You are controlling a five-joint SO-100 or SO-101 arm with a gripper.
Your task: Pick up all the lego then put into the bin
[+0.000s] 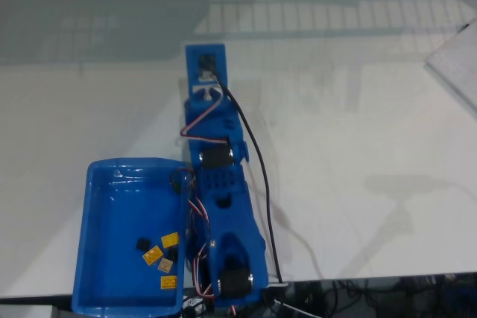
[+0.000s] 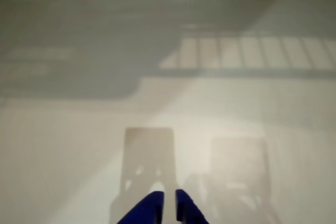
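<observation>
The blue bin (image 1: 93, 206) stands at the lower left of the fixed view, beside the arm's base. Several lego lie inside it near its right wall: yellow ones (image 1: 170, 240) (image 1: 152, 255) (image 1: 169, 282) and a black one (image 1: 141, 243). The blue arm stretches away from the bin, and its gripper (image 1: 205, 61) hovers over bare white table. In the wrist view the gripper (image 2: 169, 204) enters from the bottom edge. Its two blue fingertips (image 2: 152, 208) stand almost together with only a thin slit between them, and they hold nothing. The table ahead of them is bare.
A black cable (image 1: 257, 161) runs along the arm to the table's near edge. A pale sheet or board (image 1: 456, 57) lies at the right edge of the fixed view. The white table (image 1: 358, 147) reflects window light.
</observation>
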